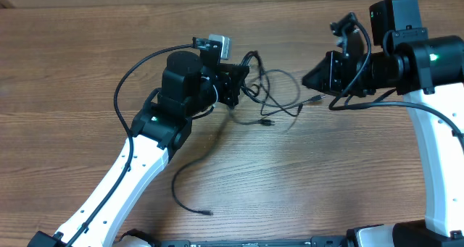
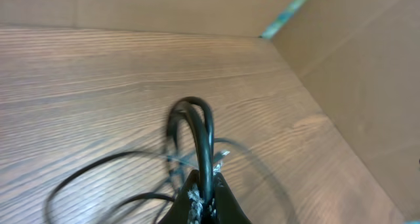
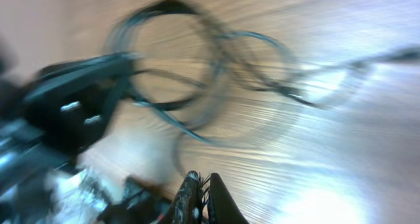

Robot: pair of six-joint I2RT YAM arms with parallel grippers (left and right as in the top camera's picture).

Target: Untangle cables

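Near the middle of the brown wood-grain table [image 1: 348, 174] I see the tangle of thin black cables [image 1: 274, 95], several loose loops crossing one another, with a silver-tipped plug [image 1: 313, 100] poking out on its right side. The left gripper [image 1: 239, 84] sits against the left edge of that tangle. Through its wrist camera I see the fingers [image 2: 220, 198] pressed together on an upright loop of the cables [image 2: 193, 125].

The right gripper [image 1: 306, 79] points at the right side of the tangle, just beside it. My view from that wrist is badly smeared. The jaws look closed, tips together, but I cannot tell whether any strand is caught between them.

One long trailing strand [image 1: 190, 176] leaves the tangle's left side and curls toward the near table edge, ending in a small plug [image 1: 209, 214]. It lies beside the left arm's white forearm [image 1: 123, 182]. A thicker black arm wire [image 1: 119, 95] arcs out left of the tangle. Beyond the tangle stands a tan cardboard wall [image 2: 354, 86] with a teal tape strip [image 2: 287, 14].
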